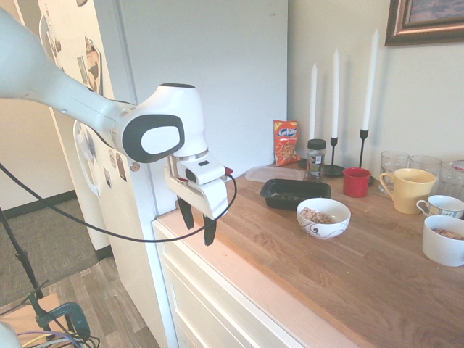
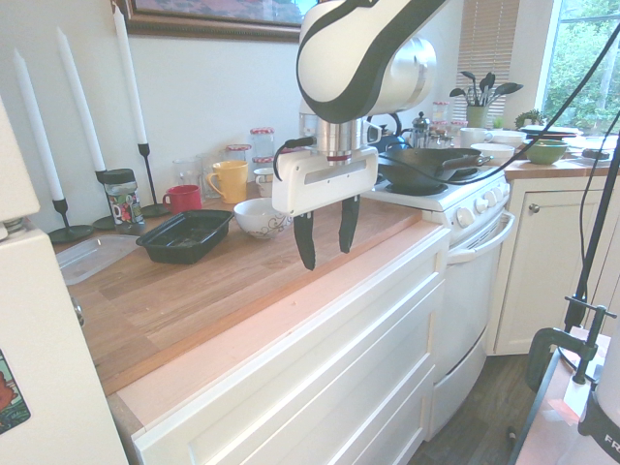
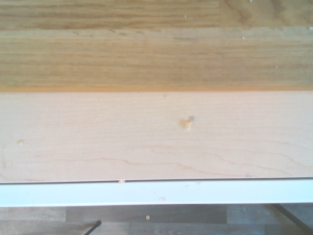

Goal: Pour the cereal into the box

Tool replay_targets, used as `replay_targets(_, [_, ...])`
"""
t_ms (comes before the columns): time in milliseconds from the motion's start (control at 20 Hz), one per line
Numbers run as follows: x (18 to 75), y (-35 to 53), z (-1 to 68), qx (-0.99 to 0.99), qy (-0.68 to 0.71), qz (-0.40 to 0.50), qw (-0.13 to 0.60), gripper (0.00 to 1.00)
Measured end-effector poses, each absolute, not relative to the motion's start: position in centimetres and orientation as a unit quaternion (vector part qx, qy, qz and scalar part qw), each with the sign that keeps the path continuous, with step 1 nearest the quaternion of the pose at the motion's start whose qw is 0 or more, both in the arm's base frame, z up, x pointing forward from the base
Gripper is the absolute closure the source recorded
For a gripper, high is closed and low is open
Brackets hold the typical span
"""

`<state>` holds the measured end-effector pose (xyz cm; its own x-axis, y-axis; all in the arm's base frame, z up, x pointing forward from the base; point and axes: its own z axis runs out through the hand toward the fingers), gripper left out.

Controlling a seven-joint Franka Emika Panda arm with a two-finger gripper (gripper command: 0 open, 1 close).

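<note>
While the two-finger gripper (image 1: pixel 199 228) hangs open and empty, the cereal (image 1: pixel 317 215) sits in the white swirl-patterned ceramic bowl (image 1: pixel 323 217) beside the shallow black rectangular plastic box (image 1: pixel 294 193); the bowl looks rigid, smooth and breakable, best pinched at its rim.

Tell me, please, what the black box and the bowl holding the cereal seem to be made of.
The box: probably thin moulded plastic, judging by its glossy black walls and rounded corners. The bowl: probably glazed ceramic, being white and shiny with a dark painted swirl. The cereal looks like dry, tan puffed pieces.

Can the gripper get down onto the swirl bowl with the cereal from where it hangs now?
Probably yes: the gripper hangs open over the counter edge, and nothing stands between it and the bowl.
</note>
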<state>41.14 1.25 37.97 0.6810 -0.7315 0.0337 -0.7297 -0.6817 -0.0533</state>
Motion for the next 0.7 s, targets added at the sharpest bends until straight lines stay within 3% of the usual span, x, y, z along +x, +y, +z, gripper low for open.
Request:
replay_targets(300, [43.0,0.8,39.5,-0.915,0.401,-0.04,0.024,0.0])
replay_targets(700, [54.8,-5.4,43.6,-0.897,0.437,-0.06,0.022,0.0])
